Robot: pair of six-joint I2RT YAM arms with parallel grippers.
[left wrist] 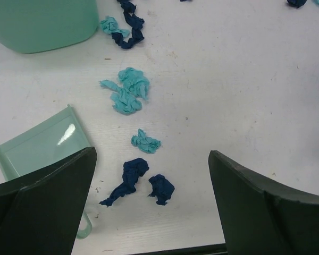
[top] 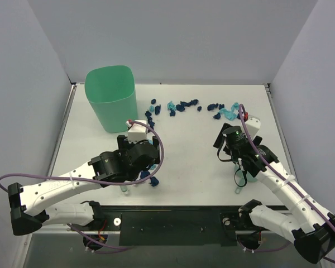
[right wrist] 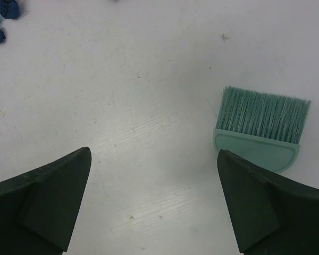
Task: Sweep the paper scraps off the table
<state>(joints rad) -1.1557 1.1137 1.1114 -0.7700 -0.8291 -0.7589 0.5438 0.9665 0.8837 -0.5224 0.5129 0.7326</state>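
- A mint-green bin (top: 110, 97) stands at the upper left of the tabletop (top: 190, 151) in the top view.
- In the left wrist view a mint-green dustpan (left wrist: 37, 149) lies flat at the lower left, partly hidden behind one dark finger.
- The left fingers (left wrist: 48, 202) are spread wide and hold nothing; two dark navy bits (left wrist: 135, 178) lie on the tabletop between them.
- The paper scraps (top: 181, 106) (navy and turquoise mixed) run in a loose band across the upper middle of the top view, from beside the bin toward the upper right, with a few more trailing down toward the left arm.
- The right fingers (right wrist: 42, 196) are also spread wide over bare tabletop and hold nothing.
- A mint-green brush (right wrist: 260, 133) lies flat at the right of the right wrist view, bristles toward the top of the frame, just beside the right-hand finger.
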